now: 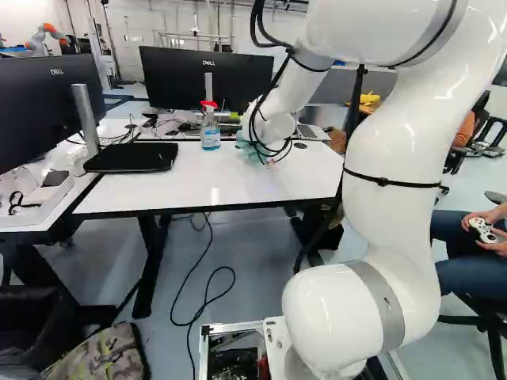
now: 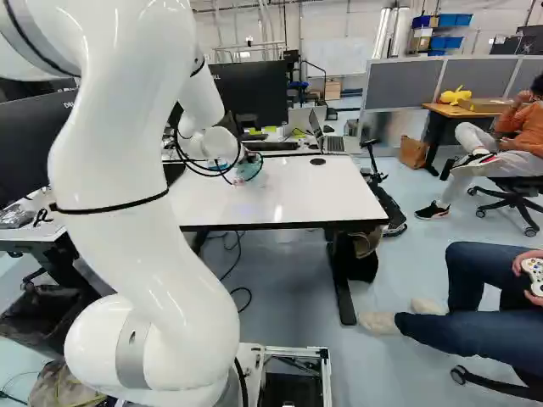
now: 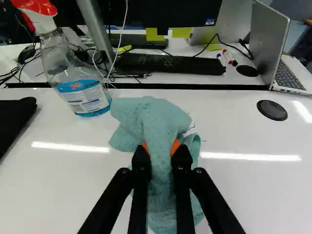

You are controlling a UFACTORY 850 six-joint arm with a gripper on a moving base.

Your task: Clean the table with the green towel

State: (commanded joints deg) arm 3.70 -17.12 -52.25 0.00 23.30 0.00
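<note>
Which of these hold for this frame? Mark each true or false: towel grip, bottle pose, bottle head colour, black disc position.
1. The gripper is shut on the green towel. True.
2. The spray bottle lies on its side. False: it stands upright on the white table.
3. The spray bottle has a red head. True.
4. The round black disc is covered by the towel. False: it is in plain sight, apart from the towel.
</note>
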